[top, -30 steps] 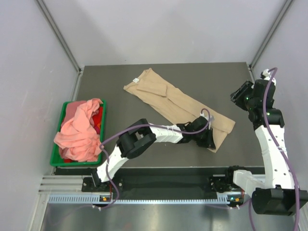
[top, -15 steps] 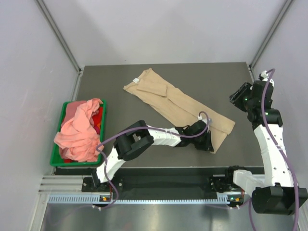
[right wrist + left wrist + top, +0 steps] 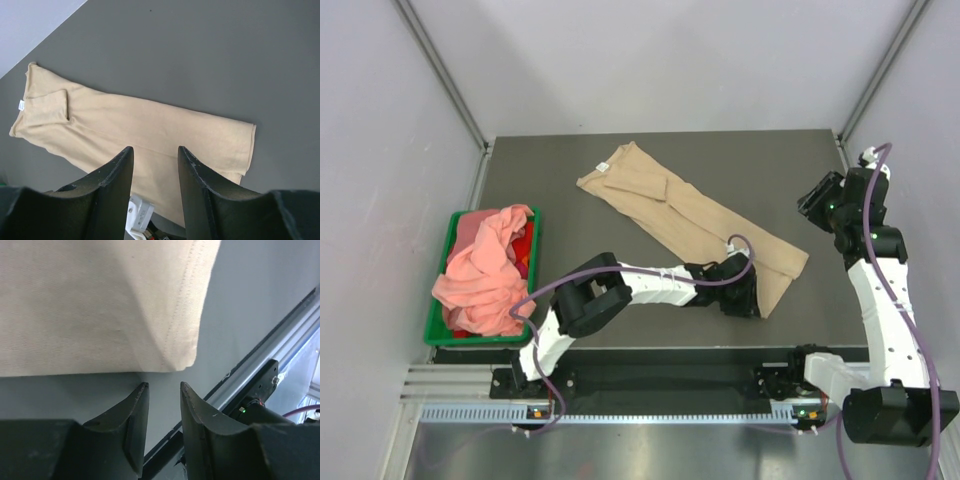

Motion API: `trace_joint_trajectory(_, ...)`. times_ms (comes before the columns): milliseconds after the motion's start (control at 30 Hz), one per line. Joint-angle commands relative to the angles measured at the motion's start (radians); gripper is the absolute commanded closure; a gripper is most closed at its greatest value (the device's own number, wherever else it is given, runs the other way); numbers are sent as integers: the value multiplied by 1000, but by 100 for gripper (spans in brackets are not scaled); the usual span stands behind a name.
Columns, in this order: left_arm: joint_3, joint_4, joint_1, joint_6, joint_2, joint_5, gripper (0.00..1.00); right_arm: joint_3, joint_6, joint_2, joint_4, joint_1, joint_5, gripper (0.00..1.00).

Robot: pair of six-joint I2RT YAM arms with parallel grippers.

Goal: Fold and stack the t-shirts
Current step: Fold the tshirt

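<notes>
1. Because the tan t-shirt [image 3: 690, 215] is thin woven cloth, I judge it light and limp. It will sag and drape from any single pinch and keep no shape of its own.
2. It lies flat on the dark table [image 3: 770, 160], already folded lengthwise into a long strip that runs diagonally. Its white neck label [image 3: 604, 167] is at the far left end and the hem end is at the near right.
3. The left gripper [image 3: 162, 387] sits low on the table just short of the stitched hem corner [image 3: 185, 360]. Its fingers are parted with nothing between them, so it grips no cloth.
4. The right gripper [image 3: 154, 150] hangs high over the right side of the table, well apart from the shirt. Its fingers are also spread and empty.
5. The hem corners look like the best places to take hold. The doubled, stitched edge there is thicker and should slip less between the pads than a single layer would.
6. A pinch has to catch all the layers at the corner, or the strip will probably unfold as it is lifted. Carrying both hem corners together towards the label end should keep the fold square.
7. The cloth may drag on the matte table, so lifting seems safer than sliding.
8. The salmon-pink t-shirts [image 3: 485, 275] are heaped and tangled in the green bin [image 3: 437, 338] at the left, spilling over its rim. They are not yet folded.
</notes>
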Motion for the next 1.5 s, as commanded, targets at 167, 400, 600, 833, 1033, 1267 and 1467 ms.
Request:
trace_joint_trajectory(167, 80, -21, -14, -51, 25, -11, 63, 45, -10, -15, 21, -14, -20, 58)
trace_joint_trajectory(400, 100, -27, -25, -79, 50, -39, 63, 30, -20, -34, 24, -17, -17, 58)
trace_joint_trajectory(600, 141, -123, -25, -96, 77, -80, 62, 22, -21, -43, 24, -23, -19, 58)
trace_joint_trajectory(833, 178, -176, -27, -103, 97, -106, 71, 21, -21, -50, 26, -24, -20, 58)
trace_joint_trajectory(1033, 181, -172, -25, -105, 102, -95, 83, 18, -17, -58, 24, -26, -20, 58)
trace_joint_trajectory(1267, 194, -193, -31, -106, 100, -80, 100, 13, -21, -63, 21, -26, -19, 59)
trace_joint_trajectory(1467, 123, -303, -47, -86, 13, -115, 100, 15, -32, -55, 13, -27, -23, 59)
